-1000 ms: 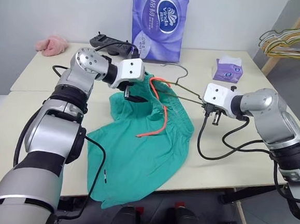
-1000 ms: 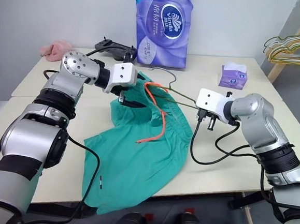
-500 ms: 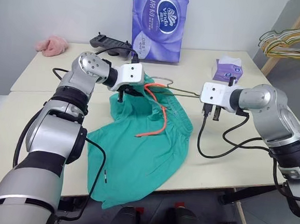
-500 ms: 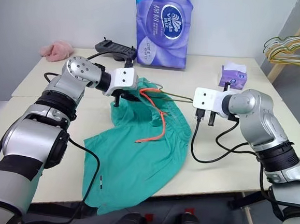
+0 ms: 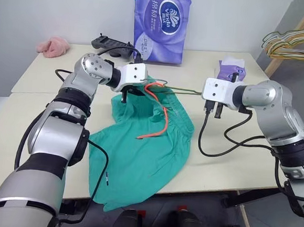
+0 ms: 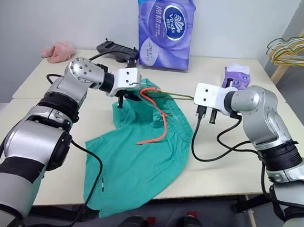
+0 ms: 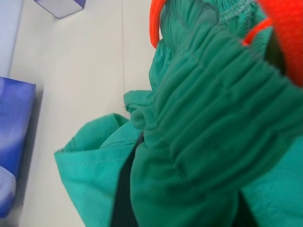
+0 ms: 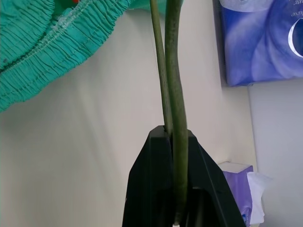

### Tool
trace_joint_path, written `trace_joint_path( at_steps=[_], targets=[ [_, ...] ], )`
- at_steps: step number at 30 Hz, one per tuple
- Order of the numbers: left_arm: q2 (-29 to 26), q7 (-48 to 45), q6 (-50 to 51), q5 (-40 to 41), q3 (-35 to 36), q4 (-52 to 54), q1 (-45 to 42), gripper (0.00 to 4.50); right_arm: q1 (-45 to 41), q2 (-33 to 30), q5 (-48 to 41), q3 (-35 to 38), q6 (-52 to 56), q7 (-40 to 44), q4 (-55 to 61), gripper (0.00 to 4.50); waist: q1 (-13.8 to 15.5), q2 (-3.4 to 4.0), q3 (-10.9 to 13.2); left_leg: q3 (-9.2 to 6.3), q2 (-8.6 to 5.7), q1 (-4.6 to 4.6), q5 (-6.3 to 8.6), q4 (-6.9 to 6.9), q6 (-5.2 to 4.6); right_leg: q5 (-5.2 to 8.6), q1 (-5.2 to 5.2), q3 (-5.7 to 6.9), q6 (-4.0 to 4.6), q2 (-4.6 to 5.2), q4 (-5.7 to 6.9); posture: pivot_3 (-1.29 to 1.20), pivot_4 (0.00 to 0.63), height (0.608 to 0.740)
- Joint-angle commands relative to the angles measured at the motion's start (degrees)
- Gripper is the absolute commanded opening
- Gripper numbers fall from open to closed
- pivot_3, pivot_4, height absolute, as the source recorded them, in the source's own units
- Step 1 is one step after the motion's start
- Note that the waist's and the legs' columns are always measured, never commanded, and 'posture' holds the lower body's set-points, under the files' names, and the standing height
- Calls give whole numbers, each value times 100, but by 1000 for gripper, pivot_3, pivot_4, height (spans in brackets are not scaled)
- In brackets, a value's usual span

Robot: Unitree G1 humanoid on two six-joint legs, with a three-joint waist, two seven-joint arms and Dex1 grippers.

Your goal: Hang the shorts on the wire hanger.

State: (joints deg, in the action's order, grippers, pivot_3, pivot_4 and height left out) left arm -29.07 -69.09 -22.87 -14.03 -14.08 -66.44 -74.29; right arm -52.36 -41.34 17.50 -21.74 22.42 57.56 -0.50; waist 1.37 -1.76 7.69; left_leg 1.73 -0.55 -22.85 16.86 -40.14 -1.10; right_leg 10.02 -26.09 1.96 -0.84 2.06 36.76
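Two grippers share the work: shorts (image 5: 144,144) sprawl mid-frame on the table (image 5: 233,151), left gripper (image 5: 128,93) pinching the waistband, right gripper (image 8: 173,142) clamped tight on the wire hanger (image 5: 183,90) poking into the waistband.

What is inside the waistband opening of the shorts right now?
The wire hanger, held by the right pincer, reaches into the shorts beside the orange drawstring. The fabric hides the hanger's far end. The left pincer grips the gathered waistband.
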Motion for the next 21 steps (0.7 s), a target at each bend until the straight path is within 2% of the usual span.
trace_joint_path(
  at_steps=[1,3,11,21],
  targets=[
    [186,223,-8,127,147,36,-399,1928,-295,174,-114,149,-177,41,334,0,1,0,0,0,0,0,0,0,0,0,0,0,0,0,0,62,38,740],
    [205,30,91,172,168,1,-450,2548,-297,175,-110,147,-193,40,303,0,1,0,0,0,0,0,0,-2,0,0,0,0,0,0,1,64,39,740],
    [301,-108,222,49,77,-87,-356,2548,-366,247,-97,167,-156,77,269,0,-3,1,-1,0,-1,0,0,-5,0,0,0,-1,0,0,4,59,42,740],
    [-9,-77,132,-357,-186,-337,-327,2548,-310,165,-93,270,-33,194,266,0,-8,1,-1,1,-1,0,0,-5,0,0,-2,-1,0,0,6,47,48,740]
  ],
)
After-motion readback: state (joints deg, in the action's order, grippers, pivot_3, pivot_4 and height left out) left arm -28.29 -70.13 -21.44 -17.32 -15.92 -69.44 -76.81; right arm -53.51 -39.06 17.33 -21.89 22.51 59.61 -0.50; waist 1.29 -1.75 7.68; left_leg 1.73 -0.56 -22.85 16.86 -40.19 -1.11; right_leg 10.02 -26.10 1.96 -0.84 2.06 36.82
